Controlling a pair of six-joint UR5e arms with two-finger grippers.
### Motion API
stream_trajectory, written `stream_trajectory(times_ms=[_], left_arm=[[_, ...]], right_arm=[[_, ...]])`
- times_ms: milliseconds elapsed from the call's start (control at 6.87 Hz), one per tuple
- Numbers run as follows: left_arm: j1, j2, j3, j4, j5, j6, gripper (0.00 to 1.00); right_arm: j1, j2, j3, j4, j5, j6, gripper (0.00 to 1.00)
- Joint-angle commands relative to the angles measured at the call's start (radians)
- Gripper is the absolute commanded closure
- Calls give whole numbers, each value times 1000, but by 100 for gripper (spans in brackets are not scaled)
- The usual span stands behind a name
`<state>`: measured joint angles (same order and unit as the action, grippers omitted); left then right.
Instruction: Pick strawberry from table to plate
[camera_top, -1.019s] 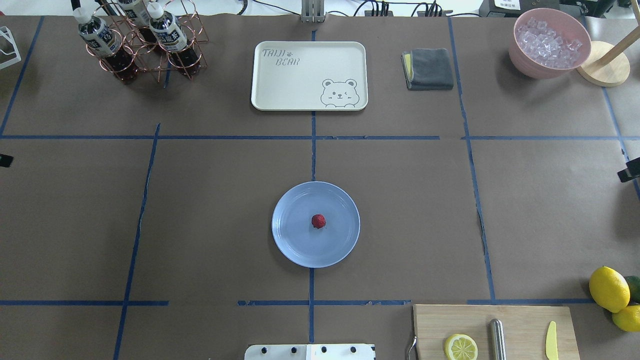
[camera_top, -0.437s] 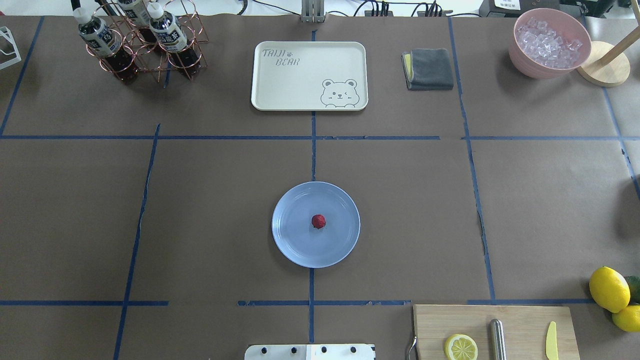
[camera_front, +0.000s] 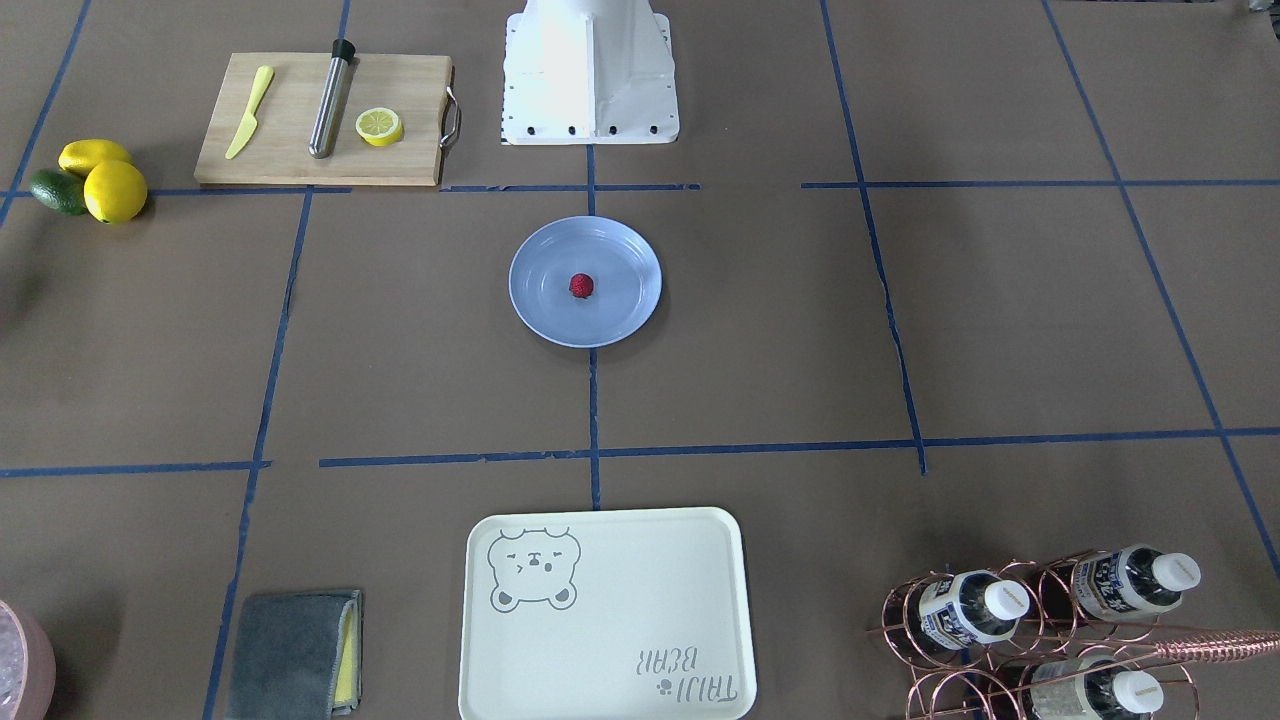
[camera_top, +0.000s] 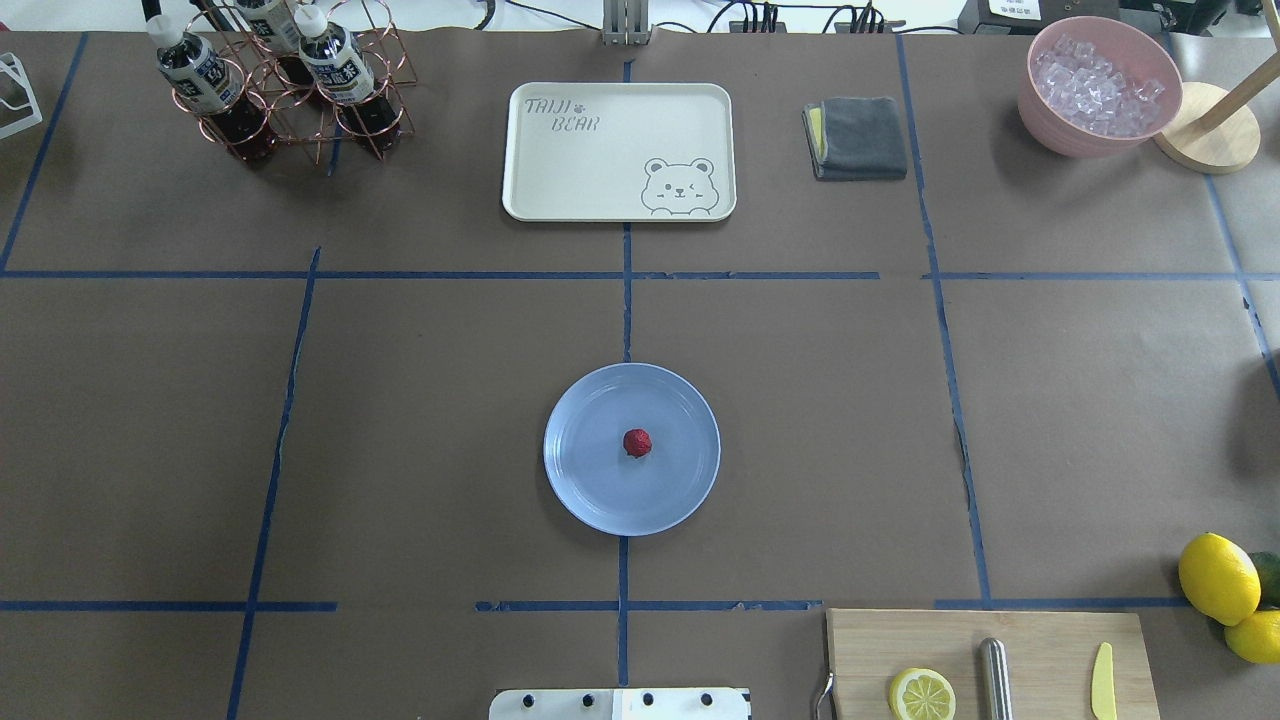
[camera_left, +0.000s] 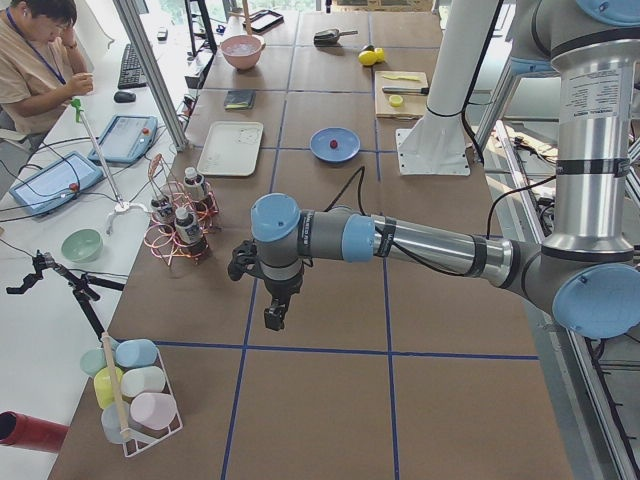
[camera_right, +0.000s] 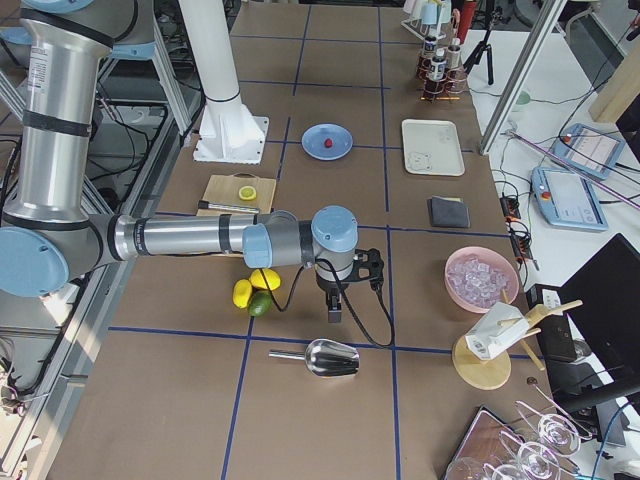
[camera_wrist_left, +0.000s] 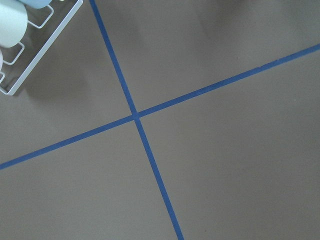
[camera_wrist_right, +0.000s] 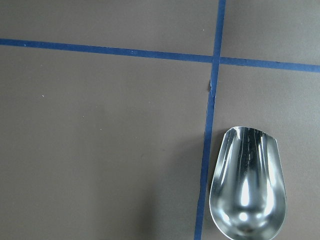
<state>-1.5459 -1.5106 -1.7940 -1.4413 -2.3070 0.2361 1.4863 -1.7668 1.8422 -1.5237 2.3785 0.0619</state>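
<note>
The strawberry (camera_top: 637, 442), small and dark red, lies at the centre of the light-blue plate (camera_top: 590, 495) in the middle of the brown-paper table (camera_top: 400, 450); it also shows in the front-facing view as the strawberry (camera_front: 581, 286) on the plate (camera_front: 625, 310). Neither arm is in the overhead or front-facing view. My left gripper (camera_left: 273, 318) hangs over the table's left end, far from the plate. My right gripper (camera_right: 334, 314) hangs over the right end near a metal scoop (camera_wrist_right: 247, 187). I cannot tell whether either is open or shut.
A cream bear tray (camera_top: 618, 150), a grey cloth (camera_top: 858, 137), a pink bowl of ice (camera_top: 1098, 85) and a copper bottle rack (camera_top: 290, 90) line the far side. A cutting board (camera_top: 1040, 650) and lemons (camera_top: 1217, 577) sit near right. A person sits beyond the table's edge (camera_left: 40, 60).
Dark gripper parts at the left and right edges of the overhead view one second ago have gone out of it. Strawberry and plate have not moved.
</note>
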Motion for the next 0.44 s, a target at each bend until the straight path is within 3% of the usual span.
stream_trajectory(times_ms=[0,291], left_arm=[[3,1,41,-51,-6,2,0],[7,-31,36,-73,1,6,0]], right_arm=[[0,1,-1,-7,7,3,0],[-1,3,-3,-10,21,4,0]])
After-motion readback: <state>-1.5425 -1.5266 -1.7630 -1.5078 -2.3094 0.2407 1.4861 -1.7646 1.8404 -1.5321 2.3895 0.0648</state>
